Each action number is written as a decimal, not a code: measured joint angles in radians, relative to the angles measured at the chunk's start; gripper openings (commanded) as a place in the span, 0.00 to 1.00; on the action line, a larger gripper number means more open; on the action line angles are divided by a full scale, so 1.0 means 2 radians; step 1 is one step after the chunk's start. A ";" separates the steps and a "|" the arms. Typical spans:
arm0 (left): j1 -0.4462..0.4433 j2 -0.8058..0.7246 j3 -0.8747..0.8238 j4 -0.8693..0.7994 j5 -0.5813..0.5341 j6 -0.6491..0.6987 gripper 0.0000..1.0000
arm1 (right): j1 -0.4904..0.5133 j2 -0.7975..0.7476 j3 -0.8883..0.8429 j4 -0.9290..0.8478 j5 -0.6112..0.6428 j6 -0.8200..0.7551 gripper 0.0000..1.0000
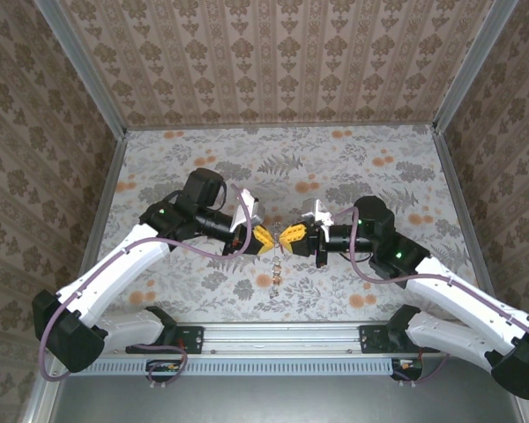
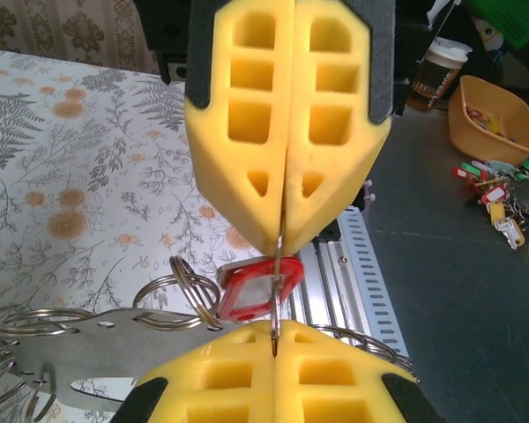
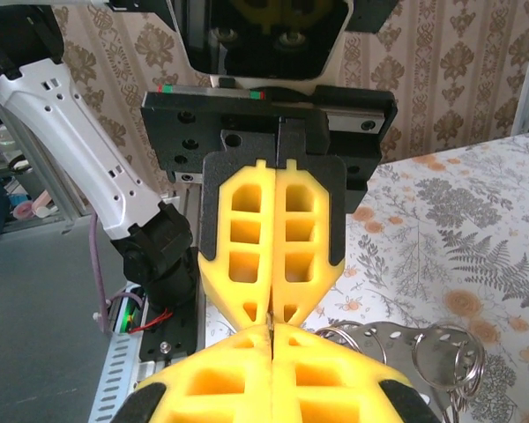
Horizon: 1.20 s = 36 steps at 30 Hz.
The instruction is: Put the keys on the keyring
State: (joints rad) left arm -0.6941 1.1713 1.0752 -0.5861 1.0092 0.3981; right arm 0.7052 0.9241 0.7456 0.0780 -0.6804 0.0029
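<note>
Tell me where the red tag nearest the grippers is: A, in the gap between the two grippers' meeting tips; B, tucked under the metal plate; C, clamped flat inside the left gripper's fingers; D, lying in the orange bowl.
A: the red tag sits in the gap where the left gripper and right gripper meet tip to tip, both shut on the thin keyring.

- No text, number, brand or sign is legible in any of the three views.
- Paper cup [image 2: 438,75], left wrist view: dark printed band with pale marks, too blurred to read.
- Coloured key tags [image 2: 502,204], left wrist view: label inserts too small to read.
</note>
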 measured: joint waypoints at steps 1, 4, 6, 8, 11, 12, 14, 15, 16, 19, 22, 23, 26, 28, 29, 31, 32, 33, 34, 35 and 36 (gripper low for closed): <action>0.000 0.000 0.000 0.000 -0.001 0.000 0.00 | 0.000 -0.001 0.000 0.000 -0.001 0.000 0.00; 0.001 0.000 0.000 -0.001 -0.002 0.000 0.00 | 0.000 -0.004 0.000 0.000 -0.004 0.000 0.00; 0.001 0.000 0.000 -0.002 -0.002 0.000 0.00 | 0.000 -0.004 0.000 0.000 -0.004 0.000 0.00; 0.001 0.000 0.000 -0.002 -0.002 0.000 0.00 | 0.000 -0.004 0.000 0.000 -0.005 0.000 0.00; 0.001 0.000 0.000 -0.002 -0.002 0.000 0.00 | 0.000 -0.004 0.000 0.000 -0.005 0.000 0.00; 0.001 0.000 0.000 -0.002 -0.002 0.000 0.00 | 0.000 -0.004 0.000 0.000 -0.004 0.000 0.00; 0.001 0.000 0.000 -0.002 -0.002 0.000 0.00 | 0.000 -0.004 0.000 0.000 -0.004 0.000 0.00; 0.001 0.000 0.000 -0.002 -0.002 0.000 0.00 | 0.000 -0.004 0.000 0.000 -0.004 0.000 0.00; 0.001 0.000 0.000 -0.002 -0.002 0.000 0.00 | 0.000 -0.003 0.000 0.000 -0.004 0.000 0.00; 0.001 0.000 0.000 -0.002 -0.002 0.000 0.00 | 0.000 0.003 0.000 0.000 -0.003 0.000 0.00; 0.001 0.000 0.000 -0.002 -0.002 0.000 0.00 | 0.000 0.007 0.000 -0.001 0.000 0.000 0.00; 0.001 0.000 0.000 -0.002 -0.002 0.000 0.00 | 0.000 0.007 0.000 -0.001 0.002 -0.001 0.00; 0.001 0.000 0.000 -0.002 -0.002 0.000 0.00 | 0.000 0.007 0.000 -0.004 0.006 -0.002 0.00; 0.001 0.000 0.000 -0.002 -0.004 0.000 0.00 | 0.000 0.005 0.000 -0.004 0.009 -0.002 0.00; 0.001 0.000 0.000 -0.002 -0.004 0.000 0.00 | 0.000 0.002 0.000 -0.004 0.010 -0.002 0.00; 0.001 0.000 0.000 -0.002 -0.004 0.000 0.00 | 0.000 -0.006 -0.001 -0.004 0.011 -0.002 0.00; 0.001 0.000 0.000 -0.002 -0.004 0.000 0.00 | 0.000 -0.010 -0.001 -0.004 0.011 -0.002 0.00; 0.001 0.000 0.000 -0.002 -0.004 0.000 0.00 | 0.000 -0.014 -0.001 -0.004 0.011 -0.002 0.00; 0.001 0.000 0.000 -0.002 -0.004 0.000 0.00 | 0.000 -0.018 -0.001 -0.004 0.011 -0.002 0.00; 0.001 0.000 0.000 -0.002 -0.004 0.001 0.00 | 0.000 -0.022 -0.002 -0.004 0.011 -0.002 0.00; 0.001 0.000 0.000 -0.002 -0.004 0.002 0.00 | -0.001 -0.024 -0.003 -0.004 0.011 -0.002 0.00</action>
State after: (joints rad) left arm -0.6922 1.1713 1.0752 -0.5911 1.0012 0.4023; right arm 0.7040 0.8757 0.7387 0.0704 -0.6579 -0.0010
